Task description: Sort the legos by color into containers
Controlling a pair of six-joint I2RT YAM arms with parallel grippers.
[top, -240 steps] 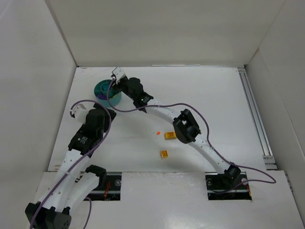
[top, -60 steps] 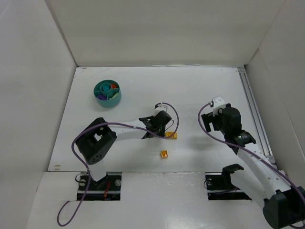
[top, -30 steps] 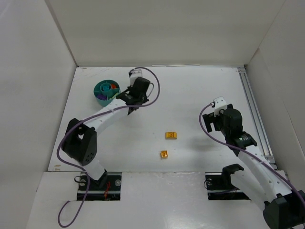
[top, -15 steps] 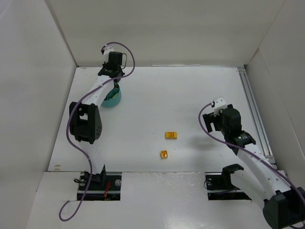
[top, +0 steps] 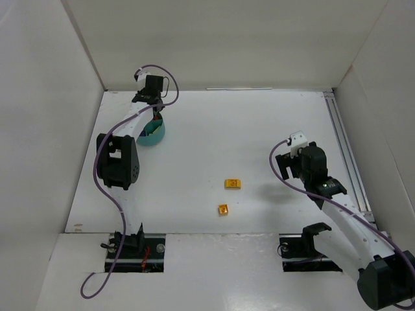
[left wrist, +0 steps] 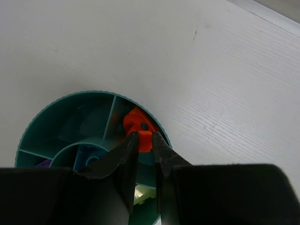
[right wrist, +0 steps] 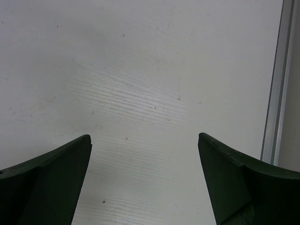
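Upper left in the top view, the left claw (left wrist: 144,139) pinches a tiny orange plastic brick (left wrist: 145,143) over an outer compartment of the round teal plastic bowl (left wrist: 56,104), seemingly to drop it with its colour; the right claw (right wrist: 144,137), spread wide, hangs idle over the white desk (right wrist: 140,70).

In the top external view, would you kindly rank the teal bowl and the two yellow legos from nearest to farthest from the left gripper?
From the left gripper, jaws on an orange lego:
1. the teal bowl, directly beneath, far left.
2. the mid-table yellow lego, to its right.
3. the near-edge yellow lego, closest to the bases.
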